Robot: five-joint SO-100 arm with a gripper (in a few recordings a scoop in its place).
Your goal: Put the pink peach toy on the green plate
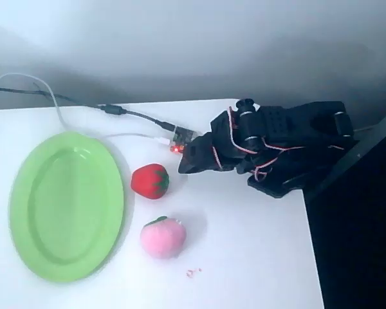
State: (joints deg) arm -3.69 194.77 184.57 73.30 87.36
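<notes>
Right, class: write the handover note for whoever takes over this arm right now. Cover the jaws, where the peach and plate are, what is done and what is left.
Gripper: folded low at the table's right side in the overhead view, tip pointing left toward the toys, holding nothing. Whether its jaws are open or shut cannot be told.
Pink peach toy: on the table, just right of the plate, not touched.
Green plate: at the left, nothing on it.
Red strawberry toy: between gripper tip and plate, above the peach; leave it.
Done: nothing yet.
Left: reach past the strawberry, grasp the peach, set it on the plate.
</notes>
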